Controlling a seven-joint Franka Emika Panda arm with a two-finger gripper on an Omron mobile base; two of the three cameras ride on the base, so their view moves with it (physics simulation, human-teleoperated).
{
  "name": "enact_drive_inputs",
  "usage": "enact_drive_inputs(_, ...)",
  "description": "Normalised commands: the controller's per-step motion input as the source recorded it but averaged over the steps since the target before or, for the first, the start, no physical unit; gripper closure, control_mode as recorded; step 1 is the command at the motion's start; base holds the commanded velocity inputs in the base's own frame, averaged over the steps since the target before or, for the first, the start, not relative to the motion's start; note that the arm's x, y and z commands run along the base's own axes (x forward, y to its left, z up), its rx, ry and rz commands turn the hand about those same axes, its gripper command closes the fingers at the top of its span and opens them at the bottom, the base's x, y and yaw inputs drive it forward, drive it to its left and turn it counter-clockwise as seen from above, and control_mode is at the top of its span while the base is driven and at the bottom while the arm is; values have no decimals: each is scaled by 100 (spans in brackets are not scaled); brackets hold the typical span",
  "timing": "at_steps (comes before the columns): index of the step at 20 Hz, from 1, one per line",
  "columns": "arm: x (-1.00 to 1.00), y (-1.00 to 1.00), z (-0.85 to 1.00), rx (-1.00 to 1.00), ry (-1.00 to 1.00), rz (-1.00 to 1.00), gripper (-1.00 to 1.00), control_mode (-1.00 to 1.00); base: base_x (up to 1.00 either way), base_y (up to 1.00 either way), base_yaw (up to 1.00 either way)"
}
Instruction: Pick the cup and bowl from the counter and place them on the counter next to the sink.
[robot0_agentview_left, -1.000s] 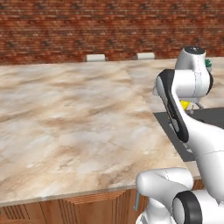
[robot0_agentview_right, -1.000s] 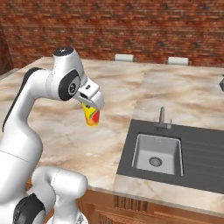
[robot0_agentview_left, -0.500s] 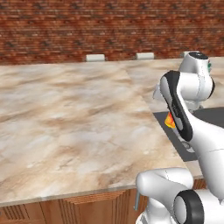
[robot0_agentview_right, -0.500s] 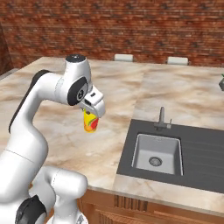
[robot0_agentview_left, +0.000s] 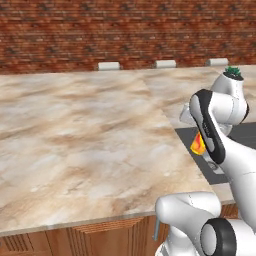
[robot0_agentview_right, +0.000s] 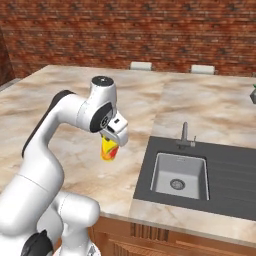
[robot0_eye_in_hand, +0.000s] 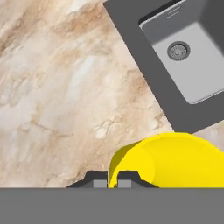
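Gripper (robot0_agentview_right: 112, 141) clamped on cup (robot0_agentview_right: 109, 149), above counter (robot0_agentview_right: 75, 150), beside sink (robot0_agentview_right: 180, 173)

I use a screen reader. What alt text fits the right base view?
The gripper holds the yellow cup above the marbled counter, left of the dark sink. A brick wall runs behind.

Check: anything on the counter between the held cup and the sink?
Nothing. In the right base view, bare counter separates the cup from the sink; the hand view agrees.
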Motion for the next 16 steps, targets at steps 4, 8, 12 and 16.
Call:
enact_drive_inputs(4, -1, 0, -21, -16, 0, 1, 100, -100, 0, 0, 0)
enact_drive_inputs(8, -1, 0, -32, -11, 0, 1, 100, -100, 0, 0, 0)
enact_drive_inputs(12, 0, -4, -47, -2, 0, 1, 100, -100, 0, 0, 0)
enact_drive_inputs(16, 3, -20, -44, 10, 4, 0, 100, -100, 0, 0, 0)
